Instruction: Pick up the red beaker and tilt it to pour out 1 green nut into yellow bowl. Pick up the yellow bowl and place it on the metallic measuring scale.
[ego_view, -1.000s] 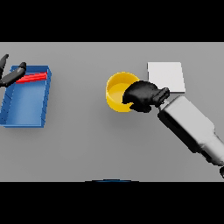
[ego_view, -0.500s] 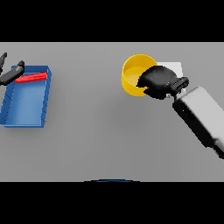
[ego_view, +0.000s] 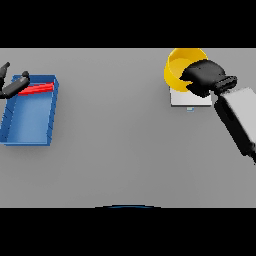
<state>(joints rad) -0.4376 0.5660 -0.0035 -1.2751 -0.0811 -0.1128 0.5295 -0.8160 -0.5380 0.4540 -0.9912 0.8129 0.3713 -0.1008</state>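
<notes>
My right hand is curled round the near rim of the yellow bowl and holds it up at the far right, over the back part of the pale square measuring scale. The bowl tilts toward me and its inside shows yellow; I cannot see a nut in it. The red beaker lies on its side across the far end of the blue tray at the left. My left hand shows at the left edge, over the tray's far corner beside the beaker, fingers straight.
The blue tray's rim stands up from the grey table at the left. The right forearm slants from the right edge to the bowl.
My right hand has carried the yellow bowl up and to the right, from left of the scale to above it. The left hand and beaker have stayed in place.
</notes>
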